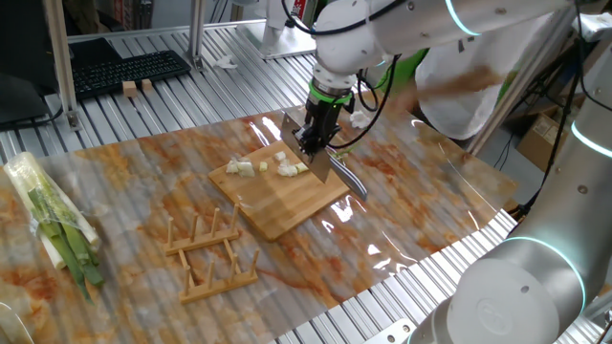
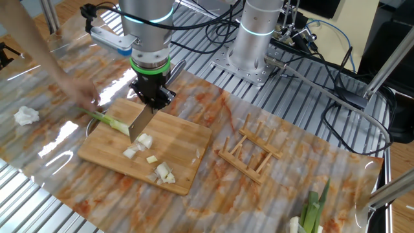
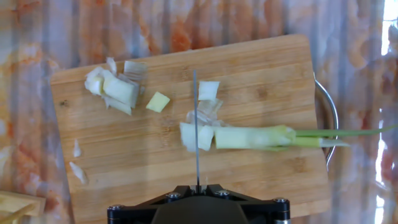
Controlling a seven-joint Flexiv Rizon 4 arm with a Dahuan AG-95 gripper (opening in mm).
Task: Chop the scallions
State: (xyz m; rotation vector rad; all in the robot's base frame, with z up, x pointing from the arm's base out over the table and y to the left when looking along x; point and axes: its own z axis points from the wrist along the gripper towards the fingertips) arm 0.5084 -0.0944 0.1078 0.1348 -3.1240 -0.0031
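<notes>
Board (image 3: 261, 180) on marbled table (image 2: 272, 200), stalk (image 3: 252, 137) lying across it, chunks (image 3: 115, 87) scattered beside. Gripper (image 1: 316, 134) clenched on knife (image 3: 196, 124), blade raised above stalk's white end. Mid-chop, seemingly; next, likely shift toward green end.

Pincer (image 2: 151, 97) downward, clamped shut

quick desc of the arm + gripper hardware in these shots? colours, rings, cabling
The arm is white and silver, built of rounded segments, with glowing cyan rings at the joints and a green ring at the wrist. The gripper is black and compact. Black cables loop around the wrist; more black cables trail from the silver base column.
</notes>
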